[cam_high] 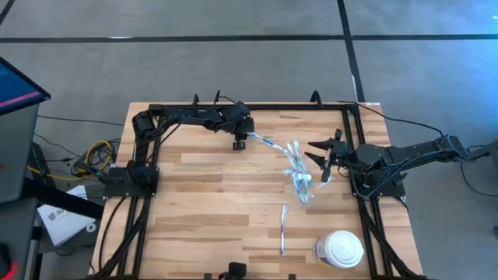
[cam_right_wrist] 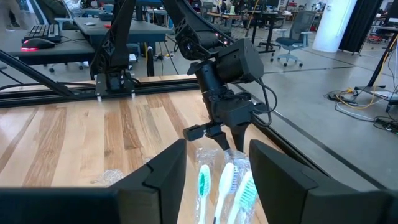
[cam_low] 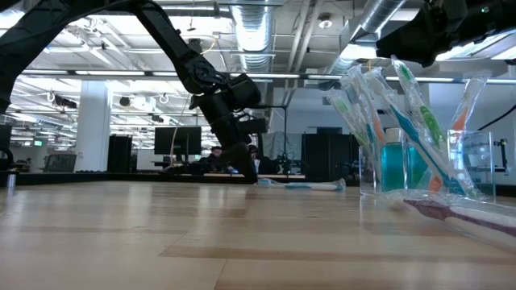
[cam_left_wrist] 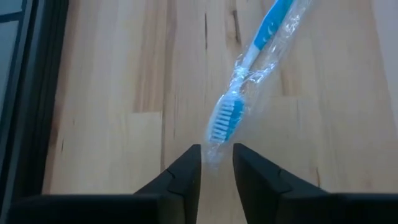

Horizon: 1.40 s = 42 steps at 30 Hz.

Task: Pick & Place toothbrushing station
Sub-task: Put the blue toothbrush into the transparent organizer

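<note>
I'm on the pick: my left gripper (cam_left_wrist: pixel 216 163) stands part-open, straddling the wrapped blue toothbrush's (cam_left_wrist: pixel 231 115) tip, nothing clamped. Next, close and carry toward the cup (cam_high: pixel 303 187) at four o'clock (right gripper (cam_high: pixel 320 157) waits, spread).

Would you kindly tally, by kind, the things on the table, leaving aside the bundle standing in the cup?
Clear cup: 1
White lidded container: 1
Loose toothbrushes: 2, the blue wrapped one and one near the container
Total: 4

Right pincer (cam_right_wrist: pixel 214 180) fingers apart above wrapped toothbrushes (cam_right_wrist: pixel 225 186), left pincer (cam_right_wrist: pixel 231 134) lowered beyond, wooden table (cam_right_wrist: pixel 74 137)
</note>
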Available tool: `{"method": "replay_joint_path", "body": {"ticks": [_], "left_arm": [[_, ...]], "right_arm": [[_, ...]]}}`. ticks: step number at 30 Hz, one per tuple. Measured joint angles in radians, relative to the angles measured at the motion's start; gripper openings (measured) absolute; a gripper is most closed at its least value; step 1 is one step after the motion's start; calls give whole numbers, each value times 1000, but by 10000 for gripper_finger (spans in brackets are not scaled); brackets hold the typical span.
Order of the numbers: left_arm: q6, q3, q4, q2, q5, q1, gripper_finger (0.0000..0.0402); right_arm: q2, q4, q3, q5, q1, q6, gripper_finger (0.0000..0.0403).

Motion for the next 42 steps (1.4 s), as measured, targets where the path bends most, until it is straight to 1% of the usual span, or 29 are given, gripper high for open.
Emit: {"method": "replay_joint_path", "body": {"ticks": [4, 7, 9, 11, 18, 22, 25, 32, 38, 42], "left_arm": [[0, 0, 0, 0, 1, 0, 66], [0, -2, 0, 0, -1, 0, 40], [0, -9, 0, -1, -26, 0, 15], [0, -22, 1, -1, -60, -1, 6], [-10, -48, 6, -6, -101, -11, 1], [-9, -52, -17, -32, -167, -32, 1], [-8, -52, -12, -75, -224, -53, 0], [-7, -52, -14, -189, -307, -103, 0], [11, -52, -10, -272, -360, -149, 0], [19, -52, -8, -320, -389, -182, 0]], "right_arm": [[0, 0, 0, 0, 0, 0, 163], [0, 0, 0, 0, 0, 0, 162], [0, 0, 0, 0, 0, 0, 162], [0, 0, 0, 0, 0, 0, 163], [0, 0, 0, 0, -1, 0, 158], [0, 0, 0, 0, -1, 0, 157], [0, 0, 0, 0, -1, 0, 157], [0, 0, 0, 0, 0, 0, 154], [32, 3, 0, 0, 0, 0, 153], [64, 40, -1, 0, 0, 0, 154]]}}
